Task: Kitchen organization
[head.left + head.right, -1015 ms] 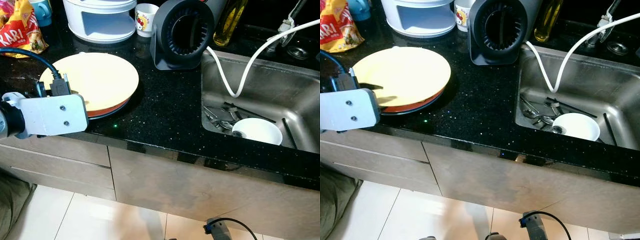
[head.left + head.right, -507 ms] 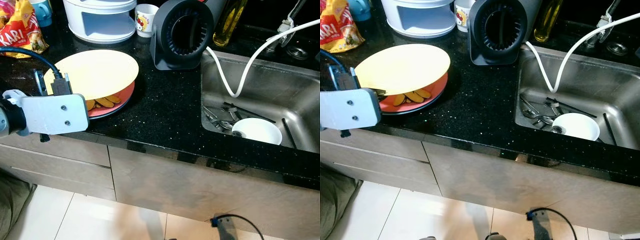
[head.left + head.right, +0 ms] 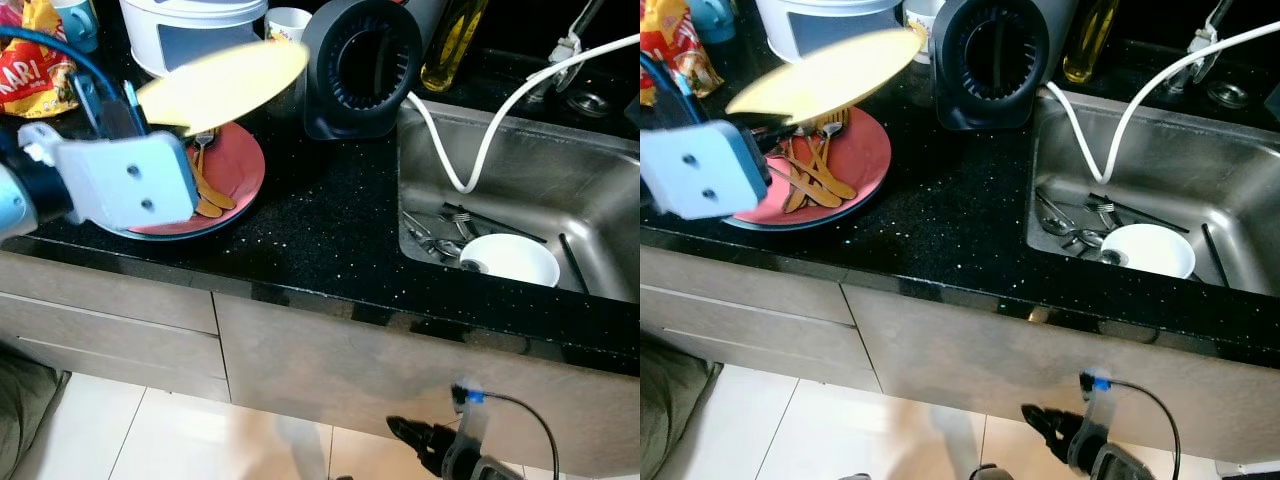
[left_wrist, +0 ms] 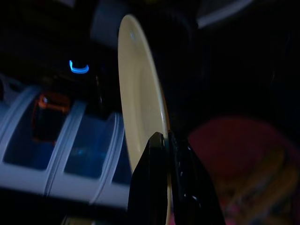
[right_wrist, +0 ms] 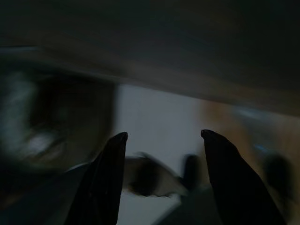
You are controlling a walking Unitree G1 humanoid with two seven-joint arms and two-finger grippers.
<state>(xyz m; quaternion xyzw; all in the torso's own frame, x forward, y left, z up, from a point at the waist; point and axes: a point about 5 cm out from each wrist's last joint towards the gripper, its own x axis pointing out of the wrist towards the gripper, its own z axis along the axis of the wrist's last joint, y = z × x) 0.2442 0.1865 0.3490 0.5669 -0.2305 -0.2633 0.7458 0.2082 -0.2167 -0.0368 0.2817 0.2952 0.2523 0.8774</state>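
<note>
A pale yellow plate (image 3: 222,84) hangs tilted in the upper left of the frame, blurred, its far edge raised toward the top. The left hand (image 4: 167,140) is clamped on its near rim, fingers pressed on either face. Below it, at left of the frame, a pink plate (image 3: 862,160) lies flat on the black desk (image 3: 330,230), stacked on a dark blue plate whose rim just shows. Several golden spoons and forks (image 3: 812,172) lie scattered on the pink plate.
</note>
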